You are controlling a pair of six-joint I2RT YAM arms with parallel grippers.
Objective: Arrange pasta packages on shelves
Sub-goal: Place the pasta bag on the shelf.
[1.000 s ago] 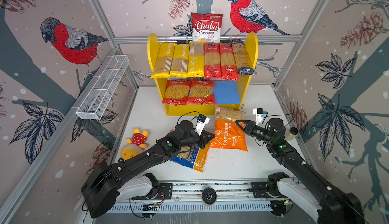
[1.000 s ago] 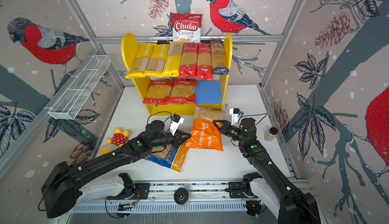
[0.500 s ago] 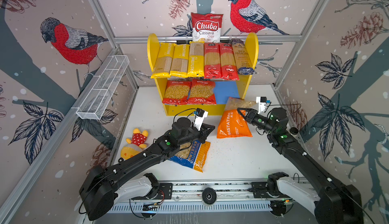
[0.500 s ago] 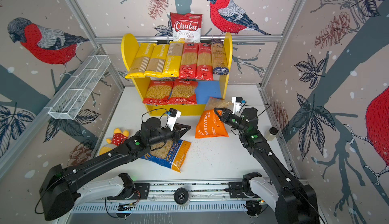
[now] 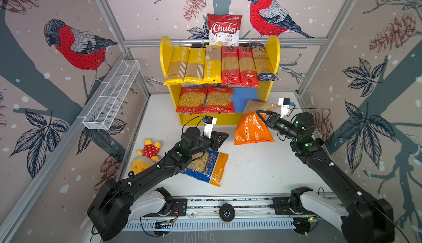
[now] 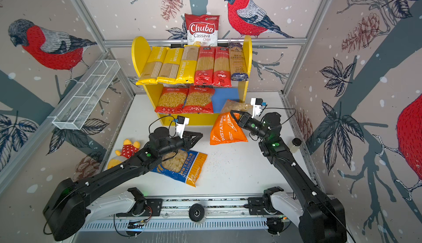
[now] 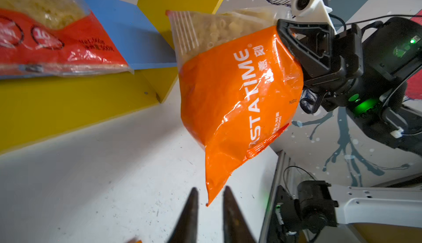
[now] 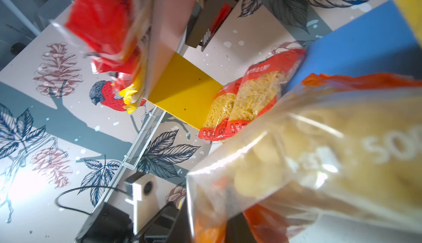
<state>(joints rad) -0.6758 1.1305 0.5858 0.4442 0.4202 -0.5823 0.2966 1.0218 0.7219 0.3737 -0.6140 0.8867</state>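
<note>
Care is advised: in a top view, the orange plastic PASTATIME bag (image 5: 250, 127), pinched at its edge by the right gripper (image 5: 262, 115), hangs before the yellow wooden shelves (image 5: 272, 54), whose blue lower board (image 5: 243, 99) should be approached level. From the left wrist, the glossy bag is seen creased, macaroni filling its clear top, while the left gripper (image 7: 209, 204) is held slightly apart, empty.

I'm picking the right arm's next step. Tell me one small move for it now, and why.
Probably carry the orange PASTATIME bag up and forward into the bare stretch of the blue lower board. The right gripper is shut on the bag's edge, the bag hangs just in front of the shelves, and that gap beside the two red short-pasta bags looks free.
</note>
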